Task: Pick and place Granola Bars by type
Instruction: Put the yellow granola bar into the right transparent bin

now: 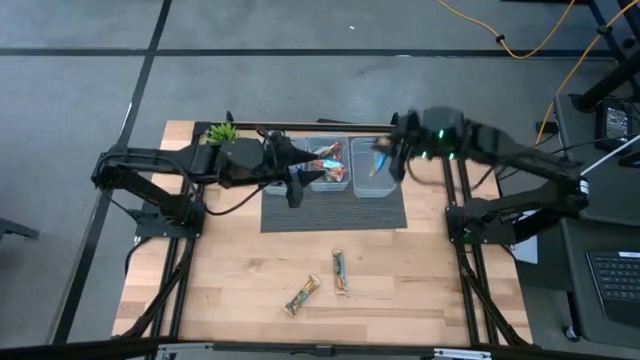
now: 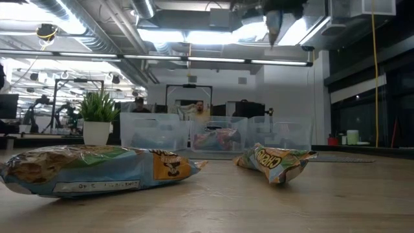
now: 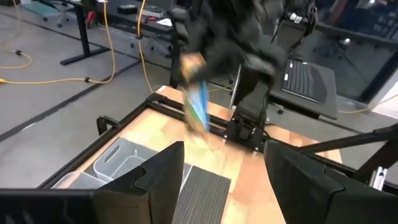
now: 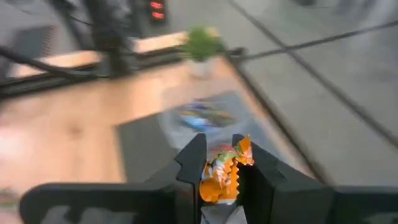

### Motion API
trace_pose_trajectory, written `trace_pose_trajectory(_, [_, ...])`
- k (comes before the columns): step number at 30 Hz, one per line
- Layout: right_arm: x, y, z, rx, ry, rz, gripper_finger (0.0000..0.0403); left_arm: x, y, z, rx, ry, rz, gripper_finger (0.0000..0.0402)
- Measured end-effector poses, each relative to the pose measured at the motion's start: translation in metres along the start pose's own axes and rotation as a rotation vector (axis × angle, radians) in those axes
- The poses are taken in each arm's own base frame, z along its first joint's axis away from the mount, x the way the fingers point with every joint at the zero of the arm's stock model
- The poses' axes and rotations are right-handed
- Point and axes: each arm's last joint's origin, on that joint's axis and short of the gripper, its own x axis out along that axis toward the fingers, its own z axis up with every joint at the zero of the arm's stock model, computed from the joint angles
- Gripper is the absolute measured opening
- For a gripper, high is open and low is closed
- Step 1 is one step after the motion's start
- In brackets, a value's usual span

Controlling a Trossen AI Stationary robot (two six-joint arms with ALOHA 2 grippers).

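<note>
Two granola bars lie flat on the wooden table near its near edge, one tan-green (image 1: 302,295) (image 2: 97,169), one green-orange (image 1: 340,272) (image 2: 275,162). More bars lie in the middle clear bin (image 1: 330,165). My right gripper (image 1: 385,155) (image 4: 219,168) hovers high above the right bin (image 1: 372,175), shut on a blue bar with an orange end (image 3: 198,106). My left gripper (image 1: 298,185) (image 3: 224,180) is open over the left bin and the dark mat, touching nothing. My right gripper pinches the bar's orange crimped end (image 4: 219,180) between its two fingers. The fingers come from the side, pointing more sideways than down. The bar is lifted clear, and its blue body (image 3: 199,112) hangs below the fingers over the bins.
Three clear bins stand in a row on a dark ribbed mat (image 1: 335,212) at the table's far side; the left one (image 3: 118,158) is largely under my left arm. A small potted plant (image 1: 222,132) (image 2: 98,116) sits at the far left corner. People show in the room beyond.
</note>
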Motion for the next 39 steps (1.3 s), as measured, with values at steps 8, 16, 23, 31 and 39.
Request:
trace_pose_trajectory(8, [0.005,-0.055,0.031,0.001,0.242,-0.214,0.0072,0.002,0.001,0.0,0.0,-0.012,0.035,0.0215])
trace_pose_trajectory(16, [0.056,-0.074,0.018,-0.004,0.44,-0.177,0.0069,0.002,0.0,0.002,-0.008,-0.034,0.044,0.0214])
trace_pose_trajectory(23, [0.121,-0.083,-0.041,-0.002,0.589,-0.132,0.007,0.002,0.001,0.002,-0.008,-0.043,0.075,0.0214])
trace_pose_trajectory(31, [0.149,-0.087,-0.069,0.029,0.639,-0.14,0.0069,0.002,0.002,0.002,0.0,-0.045,0.086,0.0214])
trace_pose_trajectory(39, [0.149,-0.088,-0.066,0.02,0.621,-0.168,0.0117,0.002,0.002,0.001,0.013,-0.042,0.098,0.0214])
